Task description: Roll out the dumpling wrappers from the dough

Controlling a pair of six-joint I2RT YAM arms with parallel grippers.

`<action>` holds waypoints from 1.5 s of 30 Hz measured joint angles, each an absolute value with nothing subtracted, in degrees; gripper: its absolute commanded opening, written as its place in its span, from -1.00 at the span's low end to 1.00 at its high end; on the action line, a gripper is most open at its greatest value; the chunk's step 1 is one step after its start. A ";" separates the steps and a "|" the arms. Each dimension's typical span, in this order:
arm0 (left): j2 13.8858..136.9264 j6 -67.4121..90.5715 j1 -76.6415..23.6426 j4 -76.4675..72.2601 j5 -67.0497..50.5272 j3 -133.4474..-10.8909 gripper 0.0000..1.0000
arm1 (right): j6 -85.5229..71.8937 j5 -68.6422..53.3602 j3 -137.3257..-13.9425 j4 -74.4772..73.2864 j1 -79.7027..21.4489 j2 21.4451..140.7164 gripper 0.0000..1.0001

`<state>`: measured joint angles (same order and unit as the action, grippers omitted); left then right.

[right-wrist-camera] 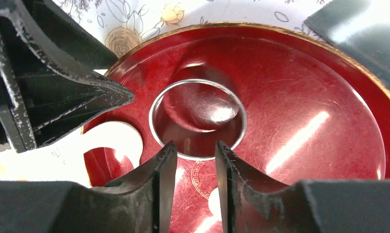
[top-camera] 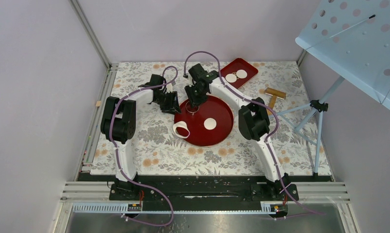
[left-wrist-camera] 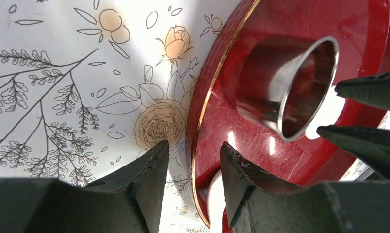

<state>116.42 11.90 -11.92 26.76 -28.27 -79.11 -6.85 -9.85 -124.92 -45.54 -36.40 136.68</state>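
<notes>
A round red plate (top-camera: 217, 138) lies mid-table. On it are one dumpling wrapper (top-camera: 210, 124), a white disc, and the dough (top-camera: 182, 129), a white scrap with a round hole. Two more wrappers (top-camera: 231, 77) lie on a rectangular red tray (top-camera: 248, 67). A metal ring cutter (right-wrist-camera: 156, 127) stands on the plate's far part. My right gripper (top-camera: 195, 103) hovers over it, open, fingertips (right-wrist-camera: 170, 148) at its near rim, not closed on it. My left gripper (top-camera: 171, 104) is open, its fingers (left-wrist-camera: 156, 155) straddling the plate's left rim (left-wrist-camera: 199, 131) without pinching it.
A wooden rolling pin (top-camera: 274, 94) lies on the floral cloth right of the tray. A light blue perforated stand (top-camera: 358, 34) on a tripod is at the far right. Grey walls close in the left and back sides.
</notes>
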 measured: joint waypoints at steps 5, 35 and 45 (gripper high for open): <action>116.42 11.92 -11.92 26.76 -28.27 -79.11 -0.11 | -4.32 -10.72 -124.86 -46.57 -36.99 136.55 0.05; 115.59 13.15 -11.73 24.71 -30.87 -79.13 0.89 | 55.68 6.28 -106.24 -43.22 -18.46 128.88 0.84; 115.59 13.15 -11.73 24.73 -30.89 -79.13 0.88 | 61.89 1.72 -130.85 -58.13 -16.47 140.84 0.69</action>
<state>115.59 13.15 -11.73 24.73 -30.89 -79.13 61.89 1.72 -130.85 -58.13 -16.47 140.84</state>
